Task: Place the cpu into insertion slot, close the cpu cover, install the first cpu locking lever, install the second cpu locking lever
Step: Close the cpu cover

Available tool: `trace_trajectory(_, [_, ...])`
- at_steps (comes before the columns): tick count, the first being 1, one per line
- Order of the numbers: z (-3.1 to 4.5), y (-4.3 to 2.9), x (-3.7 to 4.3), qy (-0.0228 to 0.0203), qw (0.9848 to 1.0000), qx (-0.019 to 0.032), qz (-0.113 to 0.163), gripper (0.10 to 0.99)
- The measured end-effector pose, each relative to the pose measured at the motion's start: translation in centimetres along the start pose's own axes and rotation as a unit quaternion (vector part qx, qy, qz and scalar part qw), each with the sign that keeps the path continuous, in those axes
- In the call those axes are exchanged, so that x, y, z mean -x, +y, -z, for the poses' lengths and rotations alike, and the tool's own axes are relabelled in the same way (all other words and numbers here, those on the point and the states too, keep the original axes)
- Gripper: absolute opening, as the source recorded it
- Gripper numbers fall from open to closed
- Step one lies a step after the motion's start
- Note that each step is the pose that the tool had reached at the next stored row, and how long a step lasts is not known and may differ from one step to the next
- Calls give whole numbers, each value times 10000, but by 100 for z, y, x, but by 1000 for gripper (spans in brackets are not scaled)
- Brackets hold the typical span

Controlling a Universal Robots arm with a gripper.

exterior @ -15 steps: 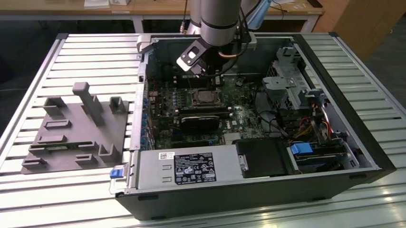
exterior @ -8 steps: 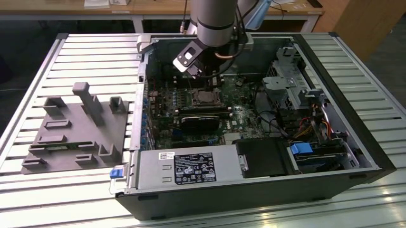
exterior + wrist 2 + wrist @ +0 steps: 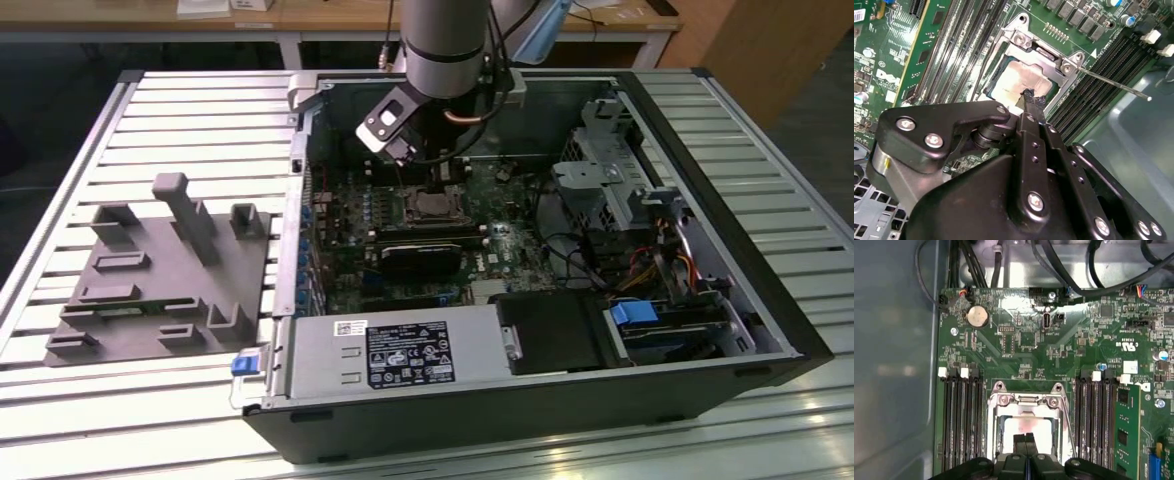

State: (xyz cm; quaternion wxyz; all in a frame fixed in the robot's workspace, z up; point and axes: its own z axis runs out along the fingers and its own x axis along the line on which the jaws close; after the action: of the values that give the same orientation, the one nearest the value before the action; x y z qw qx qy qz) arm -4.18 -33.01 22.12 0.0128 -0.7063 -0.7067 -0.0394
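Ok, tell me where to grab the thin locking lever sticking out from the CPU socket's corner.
Probably near its free end. The locking lever is a thin bare rod running from the cpu cover's corner out over the memory slots, so that end looks least crowded. Come from above, with the gripper closing across the rod.

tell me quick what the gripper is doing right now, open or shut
gripper: shut, holding nothing, tips down at the silver face of the chip; whether they touch it cannot be told.
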Motion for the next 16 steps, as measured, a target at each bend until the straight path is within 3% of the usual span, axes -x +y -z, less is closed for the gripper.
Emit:
trace_trajectory(4, [-1,0,-1,-10,10000,-1,24,102])
trace_trajectory(9, [0,0,0,-22,9992,-28,391,102])
trace_trajectory(13, [-1,0,0,-11,9972,-53,749,102])
trace_trajectory(16, [-2,0,0,-5,9947,-73,1025,102])
